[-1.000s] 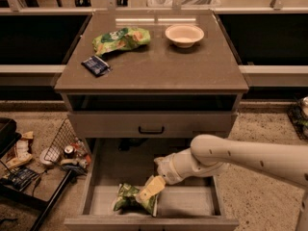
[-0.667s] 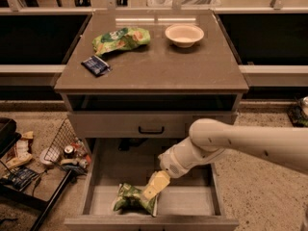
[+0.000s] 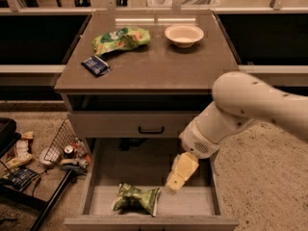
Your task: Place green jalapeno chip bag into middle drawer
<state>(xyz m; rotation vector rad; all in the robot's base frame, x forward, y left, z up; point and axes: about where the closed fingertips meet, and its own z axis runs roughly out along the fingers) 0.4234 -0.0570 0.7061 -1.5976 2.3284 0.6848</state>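
A: Grey-brown counter point(image 3: 159, 76) on top, nothing on it has shifted: white bowl point(image 3: 184, 34) nr back right corner, green bag w/ orange-yellow patches point(image 3: 120, 40) back left, dark blue packet point(image 3: 96, 65) by left edge. So what moved?
B: The gripper point(image 3: 172, 186). A sec ago it was low, right at the green jalapeno chip bag point(image 3: 136, 198). Now it's up & further right, hanging over the open drawer point(image 3: 192, 205) below the counter's front edge
A: Claw state?
B: Can't tell how wide it is. Nothing in it tho, bag's clear of it
A: And the bag?
B: Crumpled on the drawer floor, below the counter's front edge, left of centre. Same spot as before
A: So placed?
B: Looks so imo: bag's in & let go. Prob only the arm backing out left
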